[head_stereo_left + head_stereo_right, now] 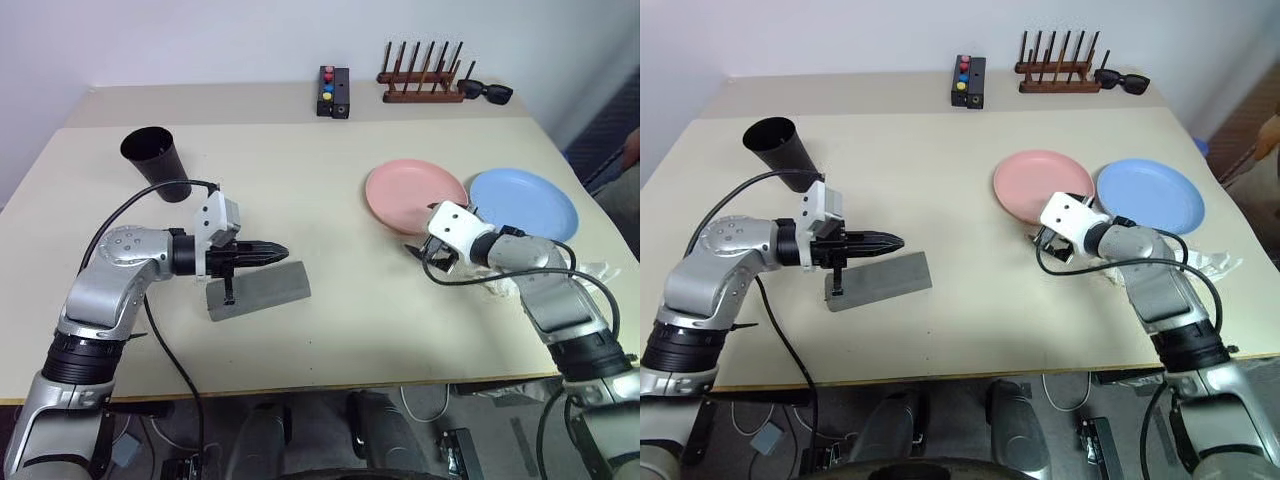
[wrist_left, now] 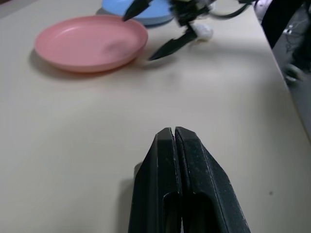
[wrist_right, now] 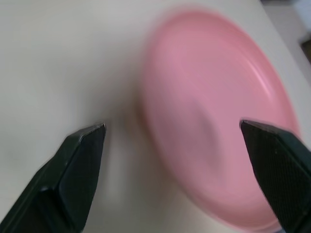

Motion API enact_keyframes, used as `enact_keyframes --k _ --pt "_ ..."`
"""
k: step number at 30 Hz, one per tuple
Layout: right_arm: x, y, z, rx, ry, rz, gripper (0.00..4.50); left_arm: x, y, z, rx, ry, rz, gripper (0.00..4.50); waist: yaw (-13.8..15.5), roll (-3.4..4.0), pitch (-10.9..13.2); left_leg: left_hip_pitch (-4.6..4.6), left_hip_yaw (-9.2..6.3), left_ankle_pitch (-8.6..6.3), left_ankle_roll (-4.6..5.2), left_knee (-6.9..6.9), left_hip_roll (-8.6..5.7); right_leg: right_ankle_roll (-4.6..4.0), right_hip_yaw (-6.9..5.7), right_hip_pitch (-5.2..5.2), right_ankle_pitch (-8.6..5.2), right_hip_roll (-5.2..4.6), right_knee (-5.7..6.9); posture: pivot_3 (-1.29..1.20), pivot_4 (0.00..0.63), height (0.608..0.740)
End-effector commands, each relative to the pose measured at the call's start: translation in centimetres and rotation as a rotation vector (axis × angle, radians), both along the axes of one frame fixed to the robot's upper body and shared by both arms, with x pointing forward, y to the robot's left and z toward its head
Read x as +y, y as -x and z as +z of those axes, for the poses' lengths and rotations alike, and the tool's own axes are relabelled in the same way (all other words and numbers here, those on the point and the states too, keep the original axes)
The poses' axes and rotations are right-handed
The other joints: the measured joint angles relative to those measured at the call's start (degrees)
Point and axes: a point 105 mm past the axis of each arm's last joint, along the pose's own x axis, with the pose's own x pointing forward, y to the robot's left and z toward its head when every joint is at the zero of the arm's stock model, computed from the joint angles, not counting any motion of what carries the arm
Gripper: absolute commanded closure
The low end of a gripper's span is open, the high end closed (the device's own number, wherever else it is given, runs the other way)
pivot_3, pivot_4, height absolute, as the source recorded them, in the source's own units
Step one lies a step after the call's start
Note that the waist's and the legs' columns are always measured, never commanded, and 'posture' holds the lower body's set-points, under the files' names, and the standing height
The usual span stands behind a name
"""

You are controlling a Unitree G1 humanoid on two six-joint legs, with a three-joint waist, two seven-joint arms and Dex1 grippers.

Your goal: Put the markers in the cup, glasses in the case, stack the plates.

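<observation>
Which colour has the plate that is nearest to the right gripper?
Pale pink. The plate shows best in the right wrist view, ahead of the open right gripper.

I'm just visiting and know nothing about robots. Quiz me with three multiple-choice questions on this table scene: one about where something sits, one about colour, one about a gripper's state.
1. Where is the cup?
A. far left of the table
B. beside the blue plate
C. on the case

2. Which plate is the right gripper facing?
A. green
B. pink
C. yellow

3. How do the left gripper's fingers stand?
A. wide apart
B. pressed together
C. clamped on a plate

Answers: 1 A, it stands far from both plates. 2 B, the pink plate lies between its open fingers. 3 B, the fingers meet, holding nothing.
</observation>
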Motion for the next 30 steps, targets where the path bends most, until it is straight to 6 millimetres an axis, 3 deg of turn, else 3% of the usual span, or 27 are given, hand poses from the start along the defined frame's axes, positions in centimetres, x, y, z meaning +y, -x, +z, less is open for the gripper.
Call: enact_keyframes --k 1,5,11,16,19,27,30 --pt "-0.8 -1.0 0.5 -0.052 0.070 0.024 0.00 -0.4 0.6 0.9 -0.030 0.036 -0.004 4.48 -0.03 0.00 0.00 0.00 0.00 0.00 0.00 -0.02 0.00 0.00 0.00 0.00 0.00 -0.01 0.00 0.00 0.150 0.735" --pt "-0.9 -1.5 0.0 -0.054 0.084 0.046 1.36 -0.6 0.6 1.0 -0.034 0.058 0.017 4.50 0.00 0.00 0.00 0.00 0.00 0.00 0.00 -0.04 0.00 0.00 0.01 0.00 0.00 -0.01 -0.01 0.00 0.150 0.735" --pt "-0.3 -1.0 0.1 -0.096 0.109 0.099 4.48 -1.2 1.2 0.5 -0.025 0.076 0.022 4.50 0.02 0.01 0.00 0.00 -0.01 0.00 0.00 -0.03 0.01 -0.01 0.02 0.00 0.01 -0.02 0.00 0.00 0.150 0.735" --pt "0.1 0.4 1.2 -0.135 0.131 0.163 4.48 -1.3 0.9 0.2 -0.030 0.081 0.036 4.50 0.14 0.01 0.01 0.00 -0.03 0.00 0.00 -0.04 0.00 -0.01 0.02 0.00 0.01 0.00 0.00 0.00 0.150 0.735" --pt "0.5 2.7 1.7 -0.128 0.180 0.247 4.48 -1.3 0.8 0.2 -0.034 0.082 0.036 4.50 0.39 0.04 0.02 -0.01 -0.03 0.00 0.00 -0.03 -0.03 -0.01 0.02 -0.01 0.01 -0.04 -0.01 0.00 0.150 0.735" --pt "0.6 7.3 -0.6 0.041 0.326 0.373 4.48 -1.9 0.4 0.1 -0.044 0.081 0.019 4.50 0.24 0.05 0.02 0.03 -0.01 0.00 0.00 -0.02 -0.02 -0.01 0.02 0.02 0.00 0.00 0.00 0.00 0.150 0.735" --pt "0.9 7.8 -0.4 0.057 0.287 0.366 3.48 -2.1 0.4 0.0 -0.046 0.080 0.010 4.50 0.09 0.05 0.02 0.04 0.00 0.00 0.00 -0.02 -0.01 -0.01 0.03 0.02 0.00 0.01 0.00 0.00 0.150 0.735"
